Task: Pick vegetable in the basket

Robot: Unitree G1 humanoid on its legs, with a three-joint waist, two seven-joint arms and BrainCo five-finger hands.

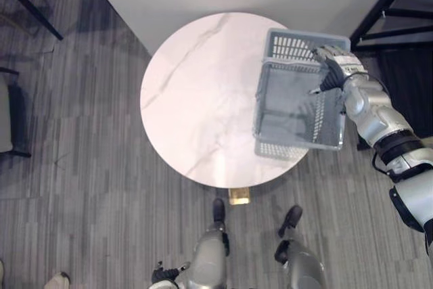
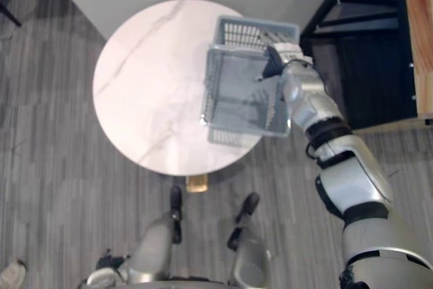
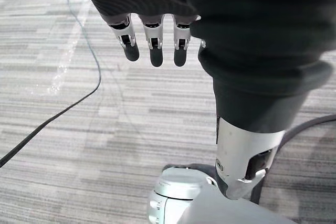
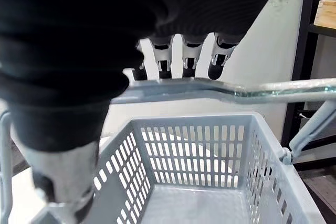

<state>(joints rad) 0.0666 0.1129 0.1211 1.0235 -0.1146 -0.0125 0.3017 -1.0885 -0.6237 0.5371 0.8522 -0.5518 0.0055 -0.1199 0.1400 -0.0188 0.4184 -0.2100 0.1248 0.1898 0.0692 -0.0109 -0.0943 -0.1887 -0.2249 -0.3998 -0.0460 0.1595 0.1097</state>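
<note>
Basket point(image 1: 294, 47): grey slatted plastic, over the right side of the round marble table point(image 1: 196, 99), with its right side appearing to reach past the table's edge. The right hand point(image 1: 331, 64) comes in from the right and is still open at the handle point(image 4: 210, 90), a pale bar swung upright across the basket's mouth. In the right wrist view the fingers point(image 4: 184, 59) are stretched out straight by this bar, and the open basket sits directly beneath them. Assessment: taking it by the handle rather than by a wall leaves the mouth unobstructed and facing up, ready to receive. Whether the base rests on the table or is held just clear of it cannot be determined, nor whether the hand bears any of the weight. Interior: the basket floor and far wall seen in the right wrist view are bare. Where the vegetable lies cannot be told, so the picking step is judged not yet begun. The left hand point(image 3: 152, 38) hangs low beside the robot over the grey striped floor point(image 3: 79, 129), fingers straight and relaxed, holding nothing; it is judged free to do the picking. A dark shelving frame point(image 1: 392, 11) stands just right of the table, close to the right arm. Risk noted: swinging the basket further right could bring it against that frame.
</note>
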